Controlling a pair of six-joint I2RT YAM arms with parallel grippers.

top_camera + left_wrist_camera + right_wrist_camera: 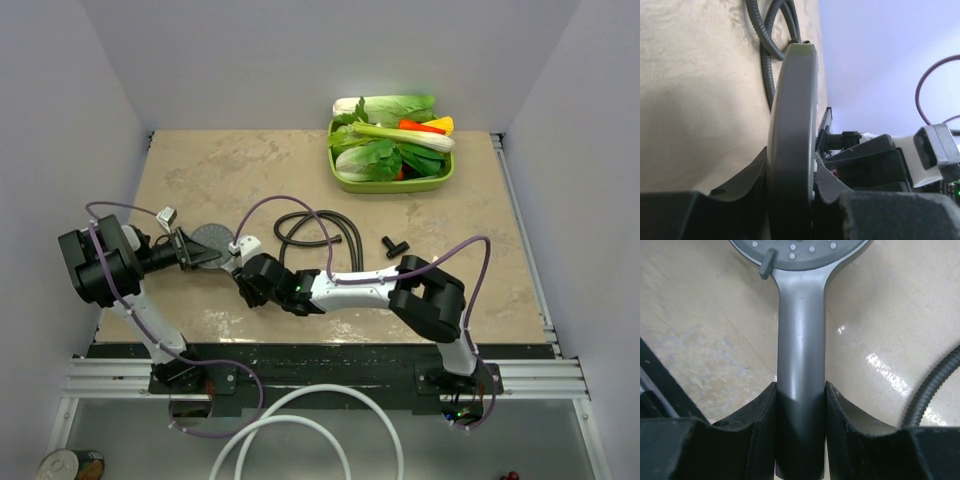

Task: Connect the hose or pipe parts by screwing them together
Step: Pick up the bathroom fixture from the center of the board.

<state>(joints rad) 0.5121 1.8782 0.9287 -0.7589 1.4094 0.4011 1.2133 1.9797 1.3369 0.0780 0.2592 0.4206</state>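
Near the tabletop's left edge, both arms hold the shower head (212, 243). The left gripper (792, 167) pinches its disc edge-on, and the right gripper (801, 400) clamps the handle, whose tail end is hidden. The hose (315, 232) lies coiled mid-tabletop, its ends indistinct, with the T-shaped fitting (396, 244) apart to its right.

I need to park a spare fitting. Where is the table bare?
Bare: the far-left stretch of table between the back wall and the shower head, left of the green tray; also right of the T-fitting. Crowded: left of centre, where the left gripper and right gripper clamp the shower head beside the hose.
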